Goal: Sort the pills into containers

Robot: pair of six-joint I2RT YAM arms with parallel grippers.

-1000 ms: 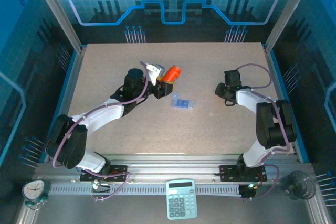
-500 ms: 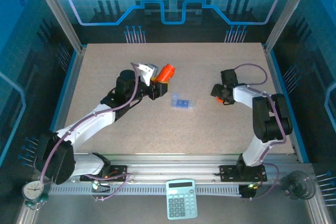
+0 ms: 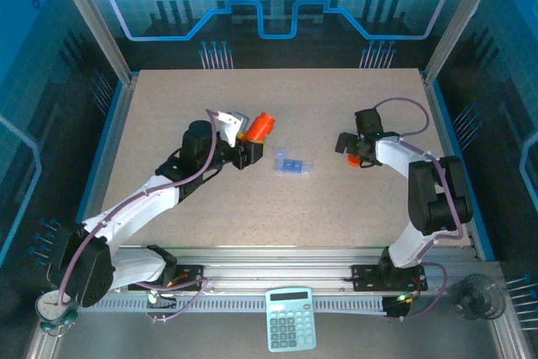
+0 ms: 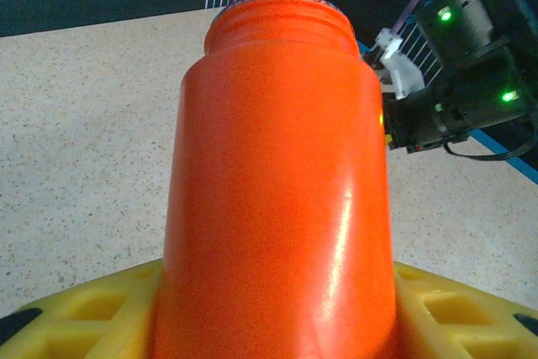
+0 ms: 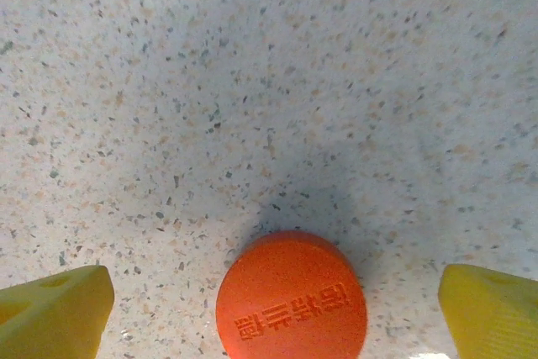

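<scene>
My left gripper (image 3: 245,134) is shut on an orange cylindrical bottle (image 3: 260,126), held tilted above the table left of centre. In the left wrist view the bottle (image 4: 277,191) stands between my yellow fingers (image 4: 76,308), and its threaded neck has no cap. The containers, a small translucent blue pill box (image 3: 292,164), lie flat on the table just right of the bottle. My right gripper (image 5: 277,319) is open and low over the table, with an orange cap (image 5: 292,308) lying loose between its fingertips (image 5: 55,317). From above, the cap (image 3: 354,158) sits under that gripper (image 3: 350,151). The pills are hidden.
The speckled table (image 3: 336,208) has a metal rail along its front edge. A calculator (image 3: 290,319) lies on the front rail between the arm bases. The right arm (image 4: 458,81) shows beyond the bottle in the left wrist view.
My right gripper went from shut to wide open and released the orange cap onto the table. My left arm drew the bottle a little left and nearer.
</scene>
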